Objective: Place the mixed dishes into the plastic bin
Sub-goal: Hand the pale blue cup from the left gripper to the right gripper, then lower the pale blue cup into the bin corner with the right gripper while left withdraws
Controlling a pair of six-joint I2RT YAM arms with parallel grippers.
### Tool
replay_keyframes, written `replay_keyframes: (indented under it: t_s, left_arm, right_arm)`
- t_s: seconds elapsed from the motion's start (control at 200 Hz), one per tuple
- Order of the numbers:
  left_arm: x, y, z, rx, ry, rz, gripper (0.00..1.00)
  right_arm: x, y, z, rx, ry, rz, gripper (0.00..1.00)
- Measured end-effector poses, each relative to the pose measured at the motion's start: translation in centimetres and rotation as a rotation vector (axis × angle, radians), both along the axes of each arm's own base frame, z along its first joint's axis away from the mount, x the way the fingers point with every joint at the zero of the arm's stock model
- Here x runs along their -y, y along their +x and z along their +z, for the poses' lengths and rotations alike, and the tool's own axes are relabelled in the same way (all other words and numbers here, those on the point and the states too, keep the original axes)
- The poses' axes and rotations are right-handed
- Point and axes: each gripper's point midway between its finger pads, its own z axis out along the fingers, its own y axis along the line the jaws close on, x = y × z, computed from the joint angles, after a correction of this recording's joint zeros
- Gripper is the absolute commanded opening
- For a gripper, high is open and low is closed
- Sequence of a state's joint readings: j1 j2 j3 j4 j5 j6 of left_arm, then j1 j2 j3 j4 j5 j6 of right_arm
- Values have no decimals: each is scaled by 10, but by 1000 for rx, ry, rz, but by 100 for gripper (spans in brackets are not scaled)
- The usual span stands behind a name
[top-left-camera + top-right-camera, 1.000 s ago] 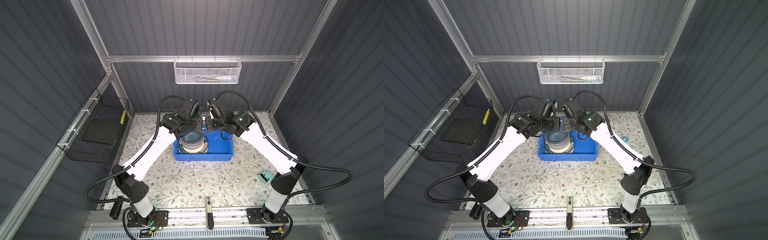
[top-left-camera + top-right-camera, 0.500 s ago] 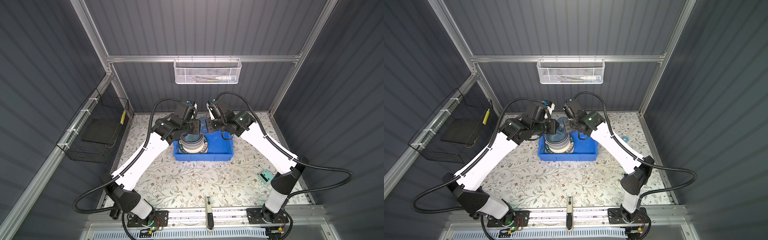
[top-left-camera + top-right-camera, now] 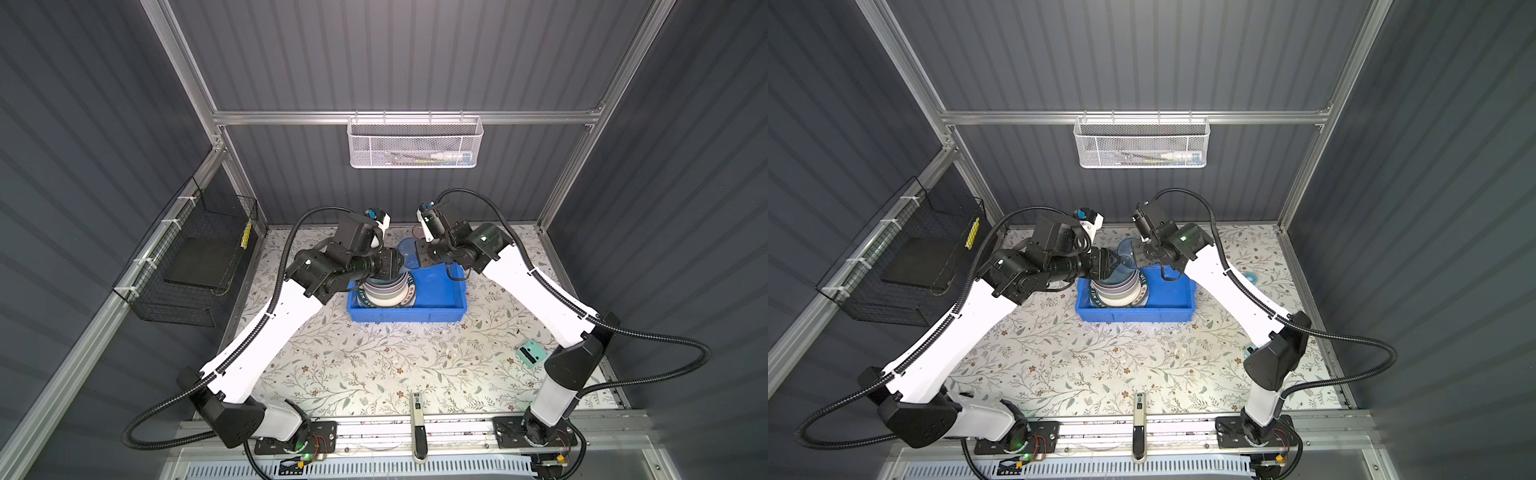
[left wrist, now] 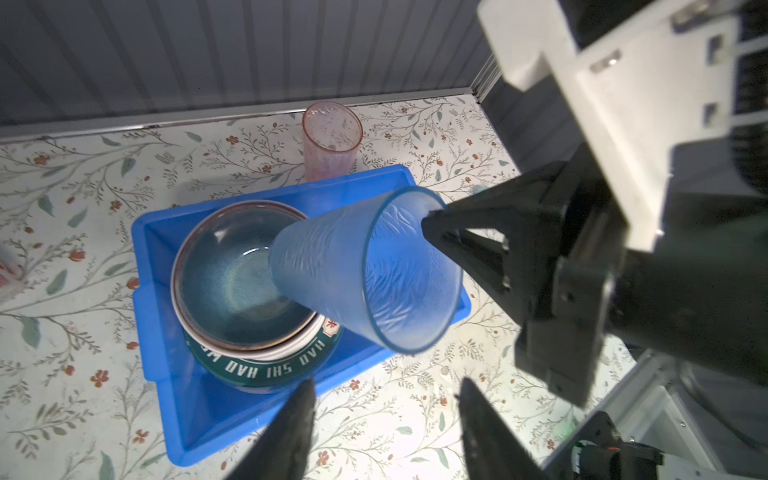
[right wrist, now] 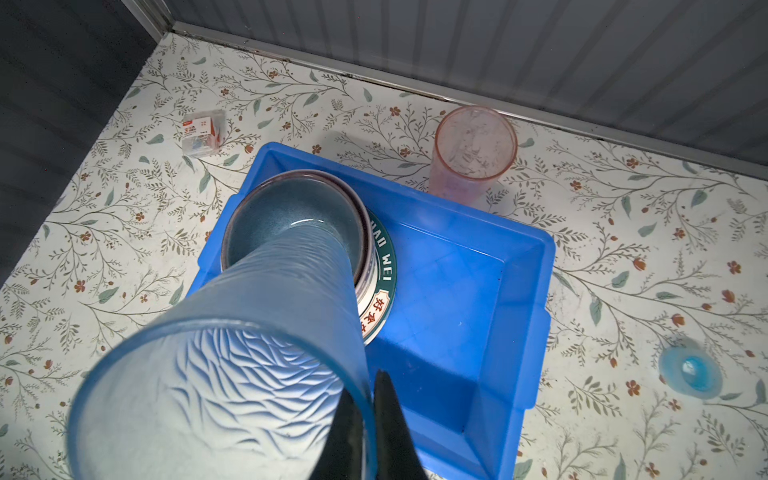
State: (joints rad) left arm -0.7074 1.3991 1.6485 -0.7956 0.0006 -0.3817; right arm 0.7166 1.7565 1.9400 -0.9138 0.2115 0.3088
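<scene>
A floral-printed bench (image 3: 374, 365) is lying between ribbed dark walls, the glossy plastic bin (image 3: 436, 291) sitting mid-frame in both top views. Inside, a grey-blue bowl (image 4: 224, 274) is topping stacked dishes (image 3: 384, 293). The right gripper (image 5: 368, 411) is clamping its jaws on the rim of a frosted, rippled blue tumbler (image 4: 361, 270) tilting into that bowl. The left gripper (image 4: 386, 386) is holding its jaws apart, empty. A pink tumbler (image 5: 469, 153) is standing upright just outside the bin.

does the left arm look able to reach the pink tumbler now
Probably not directly: the left gripper is open and empty, but the tilted blue tumbler in the right gripper sits between it and the pink tumbler.
</scene>
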Motion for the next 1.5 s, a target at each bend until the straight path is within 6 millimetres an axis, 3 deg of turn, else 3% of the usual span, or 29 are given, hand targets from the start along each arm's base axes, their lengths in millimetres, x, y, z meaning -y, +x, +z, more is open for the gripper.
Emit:
replay_keyframes:
  t_s: [0.28,0.51,0.635,0.845,1.051,1.271,1.501]
  left_arm:
    - [-31,-14,-22,6,60,66,99]
    - [-58,-15,-43,0,148,157,100]
    - [-73,-13,-64,-40,199,210,100]
    - [-103,-5,-94,-128,228,306,98]
    - [-113,-6,-106,-172,228,330,99]
    - [-119,-16,-110,-178,231,329,99]
    - [-125,-26,-142,-245,280,333,99]
  right_arm:
    - [38,11,-14,-27,-34,-67,0]
    - [80,22,-38,-69,-80,-146,0]
    - [96,30,-49,-78,-116,-177,0]
    - [105,54,-79,-108,-171,-200,0]
    - [109,79,-116,-156,-231,-212,0]
    - [112,94,-127,-161,-267,-216,0]
    - [115,98,-138,-179,-306,-218,0]
